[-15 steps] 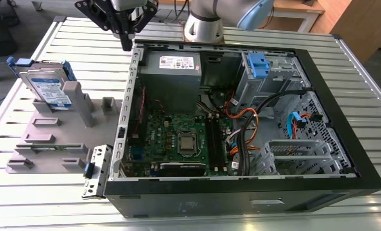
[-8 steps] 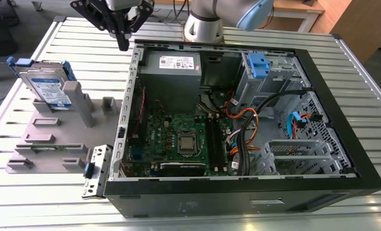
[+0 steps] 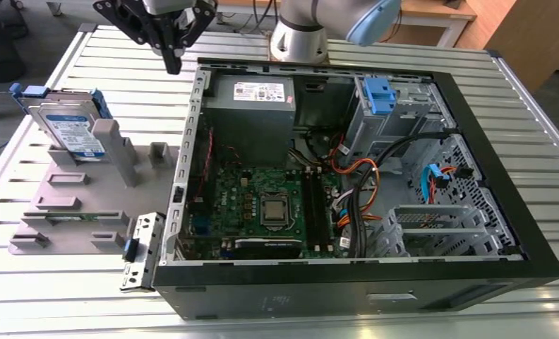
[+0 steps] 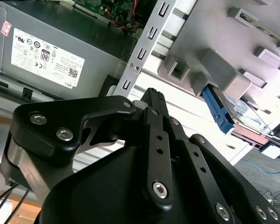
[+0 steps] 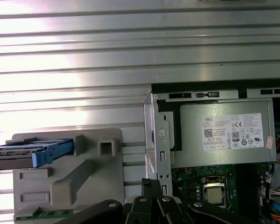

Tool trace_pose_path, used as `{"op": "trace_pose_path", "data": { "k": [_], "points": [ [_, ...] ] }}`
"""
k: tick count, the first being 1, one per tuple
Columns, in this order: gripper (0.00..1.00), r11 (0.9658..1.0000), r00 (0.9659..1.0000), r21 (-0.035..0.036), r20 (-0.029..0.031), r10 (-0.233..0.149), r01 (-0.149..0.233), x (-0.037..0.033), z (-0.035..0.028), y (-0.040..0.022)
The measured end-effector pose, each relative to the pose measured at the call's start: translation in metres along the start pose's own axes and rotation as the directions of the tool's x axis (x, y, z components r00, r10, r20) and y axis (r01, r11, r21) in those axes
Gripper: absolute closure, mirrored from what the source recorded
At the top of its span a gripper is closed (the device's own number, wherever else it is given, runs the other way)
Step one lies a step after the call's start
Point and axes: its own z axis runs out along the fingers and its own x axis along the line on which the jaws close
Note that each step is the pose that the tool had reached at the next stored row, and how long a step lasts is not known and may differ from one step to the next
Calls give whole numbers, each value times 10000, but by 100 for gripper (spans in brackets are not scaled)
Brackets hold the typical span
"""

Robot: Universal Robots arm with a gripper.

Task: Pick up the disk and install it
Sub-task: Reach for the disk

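Gripper (image 3: 173,65), closed on nothing, hangs over table (image 3: 101,49) by PC case (image 3: 355,289) corner, well apart from disk (image 3: 68,127) propped in grey holder (image 3: 73,212) nr table edge on the exterior view's left.

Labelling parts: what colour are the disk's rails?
Blue; the disk shows best in the exterior view.
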Motion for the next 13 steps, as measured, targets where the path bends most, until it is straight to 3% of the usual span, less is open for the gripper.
{"op": "trace_pose_path", "data": {
  "k": [13],
  "points": [
    [89, 10000, 10000, -3, 26, -1, 1, 210, -7, -16]
  ]
}}
